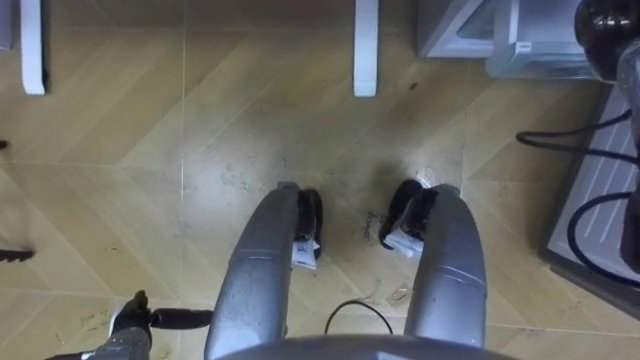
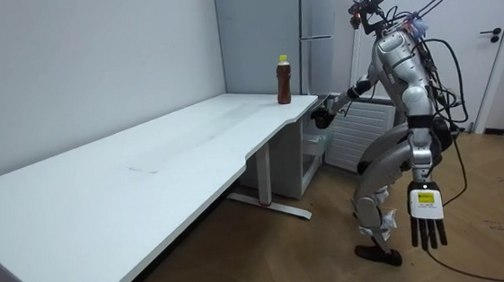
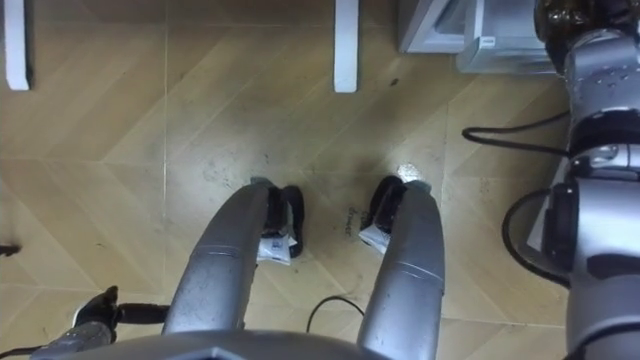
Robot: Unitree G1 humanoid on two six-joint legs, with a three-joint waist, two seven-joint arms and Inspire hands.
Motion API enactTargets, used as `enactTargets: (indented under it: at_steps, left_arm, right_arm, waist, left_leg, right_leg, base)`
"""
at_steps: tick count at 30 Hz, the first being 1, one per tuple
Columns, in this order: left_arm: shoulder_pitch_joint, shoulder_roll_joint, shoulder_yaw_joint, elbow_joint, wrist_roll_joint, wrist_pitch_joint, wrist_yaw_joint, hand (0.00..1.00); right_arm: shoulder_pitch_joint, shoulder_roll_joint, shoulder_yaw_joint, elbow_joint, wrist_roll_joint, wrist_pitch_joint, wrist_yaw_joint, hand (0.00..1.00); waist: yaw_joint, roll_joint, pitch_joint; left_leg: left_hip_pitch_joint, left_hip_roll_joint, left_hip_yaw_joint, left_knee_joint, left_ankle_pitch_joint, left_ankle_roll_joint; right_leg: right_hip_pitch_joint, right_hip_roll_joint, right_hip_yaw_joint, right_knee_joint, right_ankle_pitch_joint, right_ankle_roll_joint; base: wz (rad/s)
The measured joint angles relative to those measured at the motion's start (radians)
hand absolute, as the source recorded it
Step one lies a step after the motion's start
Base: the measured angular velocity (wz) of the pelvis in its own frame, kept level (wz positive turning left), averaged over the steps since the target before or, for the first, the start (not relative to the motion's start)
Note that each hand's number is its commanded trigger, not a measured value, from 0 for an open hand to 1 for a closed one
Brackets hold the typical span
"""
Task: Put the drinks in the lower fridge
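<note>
One bottle [image 2: 283, 80], likely hard and slippery, stands far from the straight fingers of our left hand [image 2: 427, 228]; we would hold its middle, and our right hand [image 2: 324, 115] is closed.

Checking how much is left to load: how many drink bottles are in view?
1. A bottle stands at the far corner of the white table, near the fridge. Others may be hidden inside the fridge.

Pale chevron wooden parquet floor [image 1: 200, 130]: low sheen, scuffed and smudged. Broad white tabletop [image 2: 145, 158]: smooth, matt. Brown plastic bottle with yellow cap [image 2: 283, 80], at the tabletop's 1 o'clock: glossy. Tall grey panel [image 2: 257, 32] at 12 o'clock: smooth, satin.
</note>
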Motion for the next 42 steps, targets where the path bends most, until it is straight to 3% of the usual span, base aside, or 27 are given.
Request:
enactTargets:
  at_steps: [1, 17, 23, 30, 34, 42]
  left_arm:
    - [0.000, 0.000, 0.000, 0.001, 0.000, 0.000, 0.000, 0.00]
    - [0.001, 0.020, -0.006, -0.006, 0.001, -0.003, -0.005, 0.00]
    - [0.016, 0.022, -0.020, -0.039, 0.001, -0.002, -0.008, 0.00]
    - [0.044, 0.032, -0.056, -0.041, 0.000, 0.000, -0.033, 0.00]
    - [0.085, 0.040, -0.057, -0.083, -0.033, 0.000, -0.056, 0.00]
    - [0.096, 0.047, -0.055, -0.108, -0.033, 0.000, -0.083, 0.00]
  right_arm:
    - [-0.008, 0.000, 0.000, 0.000, -0.001, 0.000, -0.003, 0.00]
    - [-0.029, -0.004, 0.006, 0.001, 0.032, 0.000, -0.015, 0.00]
    - [-0.021, -0.005, 0.006, 0.005, 0.035, 0.001, -0.011, 0.00]
    - [0.037, -0.005, 0.007, 0.008, 0.056, -0.001, -0.007, 0.00]
    - [0.051, -0.005, 0.009, 0.042, 0.041, -0.006, 0.058, 0.00]
    - [0.060, -0.007, 0.008, 0.110, 0.037, -0.006, 0.175, 0.00]
  waist:
    - [0.000, 0.000, 0.0000]
    - [0.009, 0.001, -0.0013]
    - [0.029, 0.003, -0.0022]
    - [0.033, 0.011, -0.0017]
    - [0.033, 0.017, -0.0008]
    - [0.040, 0.020, -0.0012]
  left_leg:
    - [0.000, 0.000, -0.001, 0.004, -0.001, 0.000]
    - [0.007, 0.004, -0.003, 0.020, -0.005, 0.004]
    - [0.031, 0.007, -0.005, 0.014, -0.006, 0.003]
    - [0.077, 0.011, -0.006, 0.014, -0.017, 0.003]
    - [0.114, 0.023, -0.005, 0.013, -0.028, -0.002]
    - [0.124, 0.028, -0.022, 0.010, -0.028, -0.002]
  right_leg:
    - [0.001, 0.001, 0.000, 0.001, 0.000, 0.000]
    - [0.012, 0.008, 0.000, 0.004, 0.006, 0.004]
    - [0.039, 0.011, -0.004, -0.005, 0.006, 0.004]
    - [0.087, 0.015, -0.006, -0.006, -0.002, 0.008]
    - [0.126, 0.028, -0.008, -0.017, -0.005, 0.011]
    - [0.150, 0.036, -0.027, -0.037, -0.002, 0.007]
  base:
    - [0.00]
    - [-0.01]
    - [-0.01]
    - [-0.01]
    - [-0.08]
    - [-0.01]
